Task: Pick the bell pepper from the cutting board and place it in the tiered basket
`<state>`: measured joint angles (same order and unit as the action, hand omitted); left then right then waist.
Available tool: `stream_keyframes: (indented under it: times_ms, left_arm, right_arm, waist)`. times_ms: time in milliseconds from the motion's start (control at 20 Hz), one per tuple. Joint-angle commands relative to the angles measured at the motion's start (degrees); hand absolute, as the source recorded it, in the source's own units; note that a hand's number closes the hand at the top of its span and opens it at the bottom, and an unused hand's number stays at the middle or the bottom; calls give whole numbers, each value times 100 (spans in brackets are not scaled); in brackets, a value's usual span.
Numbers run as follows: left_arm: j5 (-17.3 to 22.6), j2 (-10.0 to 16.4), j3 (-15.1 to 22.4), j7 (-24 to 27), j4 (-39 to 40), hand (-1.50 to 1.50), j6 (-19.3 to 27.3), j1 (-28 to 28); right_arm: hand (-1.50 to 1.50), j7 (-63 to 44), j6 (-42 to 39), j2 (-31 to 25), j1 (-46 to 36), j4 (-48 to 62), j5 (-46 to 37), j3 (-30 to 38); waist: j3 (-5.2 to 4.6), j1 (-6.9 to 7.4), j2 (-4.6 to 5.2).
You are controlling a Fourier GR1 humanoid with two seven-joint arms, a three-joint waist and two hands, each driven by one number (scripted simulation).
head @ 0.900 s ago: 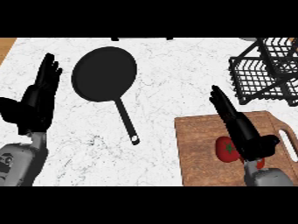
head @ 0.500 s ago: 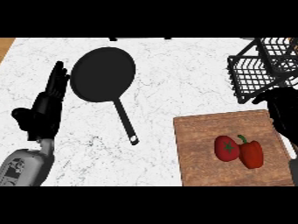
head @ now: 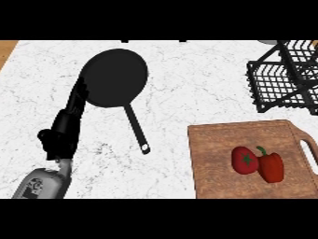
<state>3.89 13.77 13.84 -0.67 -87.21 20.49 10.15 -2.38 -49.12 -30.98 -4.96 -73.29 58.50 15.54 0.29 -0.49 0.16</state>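
Head view, nearest first: the bell pepper (head: 270, 168) lies on the wooden cutting board (head: 216, 154) at the lower right. It sits on the board's right half, near the handle slot. It shows as a longer red body with a green stem curving up, touching a round tomato with a green star-shaped mark on its left.

By its look it should be light, hollow and fairly stiff. Its skin is waxy and smooth, so it could slide in the fingers or roll on its rounded sides. A sound hold would probably be across the widest part of the body, thumb on one side and fingers on the other. The thin stem could snap or twist.

At the lower left the left hand (head: 63, 130) rests over the white marble counter (head: 189, 79), fingers straight and pointing away, holding nothing. Its fingertips reach the rim of the black frying pan (head: 113, 77), whose handle runs down towards the board.

Farthest off, at the upper right, stands the black wire tiered basket (head: 285, 79), apart from the board. Only a bit of the right hand shows, at the right edge below the basket, so the pick has yet to start.
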Motion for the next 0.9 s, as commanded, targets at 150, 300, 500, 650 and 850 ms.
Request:
stream_keyframes:
  times_ms: [150,300,500,650,850]
  left_arm:
    - [-32,-6,-7,40,-43,0,-24,-61]
    - [-152,-109,76,-51,16,0,110,17]
    - [-138,-40,51,-120,-109,0,105,-137]
    - [-172,-95,78,20,-102,0,129,-220]
    - [-247,-208,150,-156,-34,0,125,48]
  right_arm:
    - [-150,189,-1800,-1666,-1,194,-648,999]
    - [-150,109,-1799,-2200,-306,-667,-1521,1118]
    - [-150,212,-1777,-2539,-339,-1861,-2614,1514]
    - [-150,190,-1631,-2513,-335,-2876,-3333,1563]
    - [-150,176,-1445,-2139,-258,-3751,-4299,1287]
  waist:
    - [-14,-51,-19]
    - [-20,-68,-37]
    - [-11,-124,-91]
    - [-15,-104,-80]
    - [-17,6,-20]
